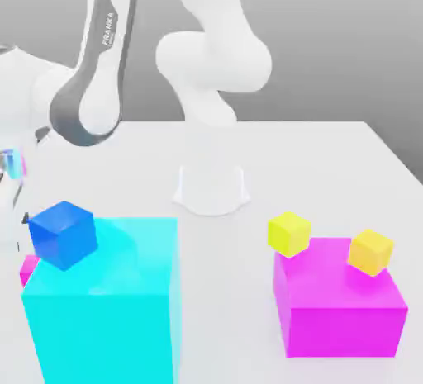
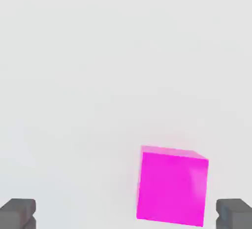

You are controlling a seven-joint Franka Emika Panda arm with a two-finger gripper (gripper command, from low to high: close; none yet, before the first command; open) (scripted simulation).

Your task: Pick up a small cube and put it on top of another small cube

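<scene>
- Gripper (image 2: 126,215) jaws stand wide apart, holding nothing, bare white table (image 2: 98,75) around them.
- Pink cube (image 2: 171,186) sits on the table between the fingertips (image 2: 17,212), nearer one.
- Exterior view: pink cube just beside the cyan block (image 1: 107,308); blue cube (image 1: 64,234) at that block's top corner edge.

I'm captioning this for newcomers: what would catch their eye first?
The big cyan block fills the exterior view's lower left, a small blue cube perched on its corner. At the exterior view's right, a large magenta block carries two yellow cubes. In the hand view, the small magenta cube lies between open fingertips.
</scene>
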